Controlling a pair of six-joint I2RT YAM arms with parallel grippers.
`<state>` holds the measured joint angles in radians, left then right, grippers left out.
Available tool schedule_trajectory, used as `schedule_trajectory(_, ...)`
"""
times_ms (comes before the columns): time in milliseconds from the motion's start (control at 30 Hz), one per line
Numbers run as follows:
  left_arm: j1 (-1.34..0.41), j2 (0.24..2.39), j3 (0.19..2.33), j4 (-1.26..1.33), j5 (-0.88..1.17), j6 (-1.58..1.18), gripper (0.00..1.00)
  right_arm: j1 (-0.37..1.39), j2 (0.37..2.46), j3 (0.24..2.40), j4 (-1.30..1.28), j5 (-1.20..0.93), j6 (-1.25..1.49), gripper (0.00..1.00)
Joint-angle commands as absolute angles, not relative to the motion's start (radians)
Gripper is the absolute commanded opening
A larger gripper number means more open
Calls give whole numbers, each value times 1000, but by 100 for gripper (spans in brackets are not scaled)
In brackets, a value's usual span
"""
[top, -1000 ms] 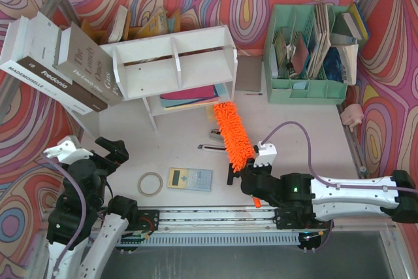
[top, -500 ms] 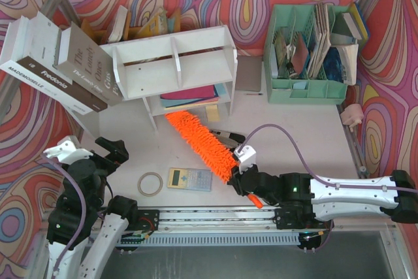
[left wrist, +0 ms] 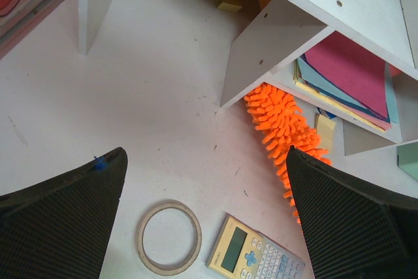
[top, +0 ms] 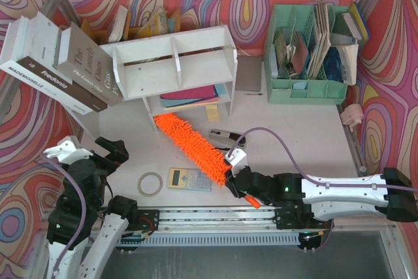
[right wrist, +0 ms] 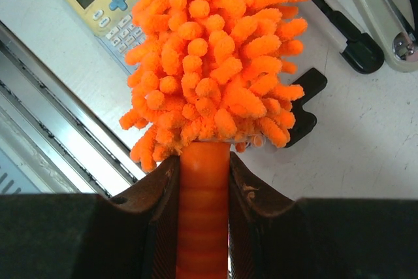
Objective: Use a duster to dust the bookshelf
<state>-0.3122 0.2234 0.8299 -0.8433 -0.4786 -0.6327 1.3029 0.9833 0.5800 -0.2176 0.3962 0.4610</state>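
Ok so here's where it's at: the right gripper (right wrist: 202, 181) is clamped snug on the orange handle of the duster (top: 191, 143), with the fluffy head pointing away toward the bookshelf (top: 171, 63). The head lies on a diagonal low over the table. Its far tip is down by the shelf's front foot, just under the lower tier with the coloured folders (left wrist: 349, 63). In the left wrist view the tip looks like it's brushing that bottom edge, but I honestly can't tell if it's touching or just beside it. The left gripper (left wrist: 206, 156) hangs off to the side near the tape roll (top: 150, 183), fingers spread wide, holding nothing.

My take on doing this bit well: the fluff is more over the tabletop than on the shelf. So I'd lift the wrist and lay the length of the head flat along a shelf surface instead of poking with the tip. Do the top with its divider fins first, then the front lip of the lower tier.

Go with long light strokes and no pressing. The unit looks light and could slide or tip back into the books (top: 147, 24) behind it.

Watch the calculator (top: 189, 179) and the stapler (top: 225, 137) right by the head, because a low sweep would drag them. The grip is right at the neck of the handle, so I'd avoid hard twists or it could slip.
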Motion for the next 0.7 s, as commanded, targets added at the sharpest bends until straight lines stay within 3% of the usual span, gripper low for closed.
schedule_trajectory(0,-305,228,821,-838,-478,-634,98,1313,987,558,-157,371,465,0)
schedule_trajectory(267,-305,227,821,-837,-479,-635,98,1314,976,550,-174,377,465,0)
schedule_trajectory(667,-305,223,821,-838,-485,-634,98,1314,899,607,-261,188,318,0)
